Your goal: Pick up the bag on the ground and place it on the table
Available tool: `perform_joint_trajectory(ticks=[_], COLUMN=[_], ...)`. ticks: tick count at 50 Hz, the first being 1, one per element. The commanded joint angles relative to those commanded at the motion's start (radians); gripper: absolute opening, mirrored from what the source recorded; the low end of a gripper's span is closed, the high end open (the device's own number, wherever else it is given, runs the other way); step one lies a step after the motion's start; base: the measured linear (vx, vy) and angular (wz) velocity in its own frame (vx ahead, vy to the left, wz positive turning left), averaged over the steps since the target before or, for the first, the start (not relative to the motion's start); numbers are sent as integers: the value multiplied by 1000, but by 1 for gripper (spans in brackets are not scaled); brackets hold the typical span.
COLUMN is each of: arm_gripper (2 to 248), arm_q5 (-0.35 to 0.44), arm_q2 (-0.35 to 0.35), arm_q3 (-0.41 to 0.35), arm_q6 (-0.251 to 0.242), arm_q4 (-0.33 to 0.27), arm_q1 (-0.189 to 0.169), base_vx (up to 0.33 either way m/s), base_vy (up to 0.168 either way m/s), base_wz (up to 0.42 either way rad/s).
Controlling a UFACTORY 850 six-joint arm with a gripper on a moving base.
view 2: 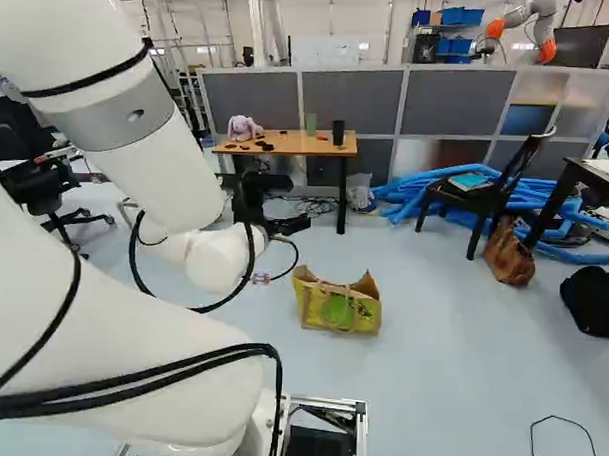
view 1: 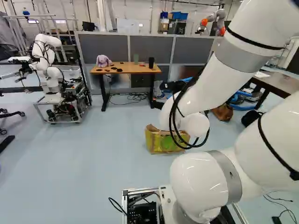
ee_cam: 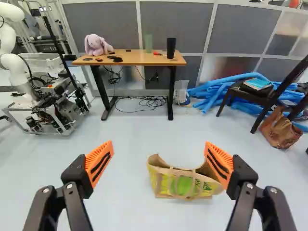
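The bag (ee_cam: 182, 185) is yellow and green, the tubes (view 2: 431, 189) blue

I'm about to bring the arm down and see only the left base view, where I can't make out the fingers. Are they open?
Observer: Yes. In the wrist view, the hand's two fingers stand wide apart.
Operator: Good. The bag is partly hidden from me. Does any view show it whole?
Observer: Yes, in the right base view nothing covers any part of it.
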State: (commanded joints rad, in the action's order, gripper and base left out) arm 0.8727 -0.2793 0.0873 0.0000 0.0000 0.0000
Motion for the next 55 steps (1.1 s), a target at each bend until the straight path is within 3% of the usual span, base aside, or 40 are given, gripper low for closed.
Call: perform_joint_trajectory(ticks=[55], arm_gripper=[247], arm_q5=[0], arm_q2=[0], arm_q3=[0], arm_q6=[0], arm_q4=[0], arm_q1=[0], base_vx=[122], base_vy=[-91], base_wz=[0])
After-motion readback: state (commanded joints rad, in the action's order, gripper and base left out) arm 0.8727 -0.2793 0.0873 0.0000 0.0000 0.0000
